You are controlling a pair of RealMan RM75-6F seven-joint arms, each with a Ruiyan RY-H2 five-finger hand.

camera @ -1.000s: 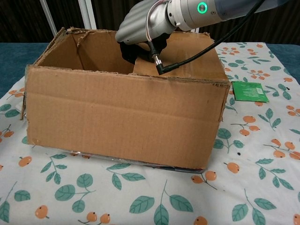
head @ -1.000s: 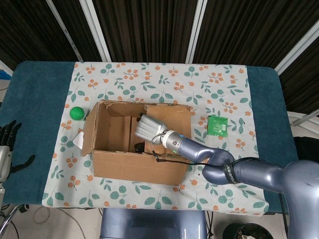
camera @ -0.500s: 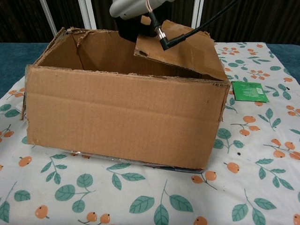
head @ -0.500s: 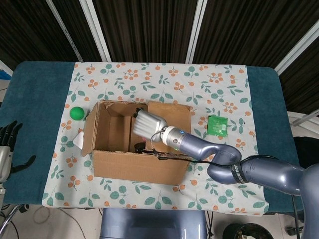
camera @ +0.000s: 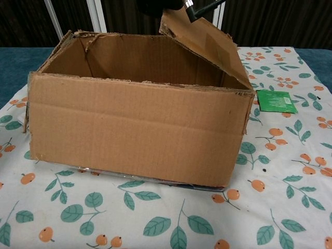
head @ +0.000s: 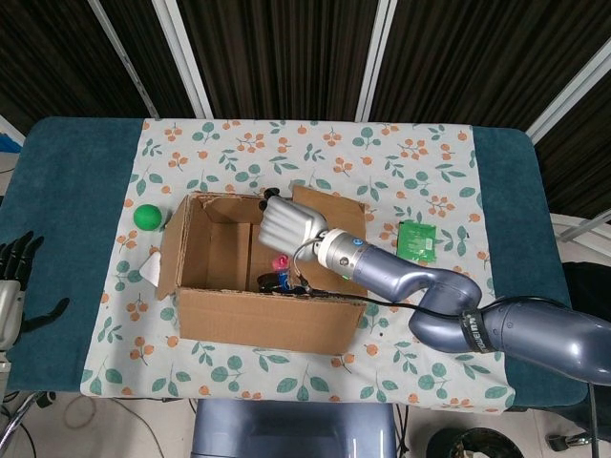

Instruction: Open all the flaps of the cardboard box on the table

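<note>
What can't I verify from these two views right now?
- Right hand: head view shows only its back over the box flap, hiding the finger contact; the chest view's top edge cuts it off.
- Left hand: cut off by the head view's left edge.
- Items inside the cardboard box: partly hidden, too small to identify.

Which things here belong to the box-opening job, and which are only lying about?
Belong to the job:
- cardboard box
- its raised right flap
- right hand, at that flap's edge

Only lying about:
- green ball
- green packet
- left hand, idle over the table's left end
</note>
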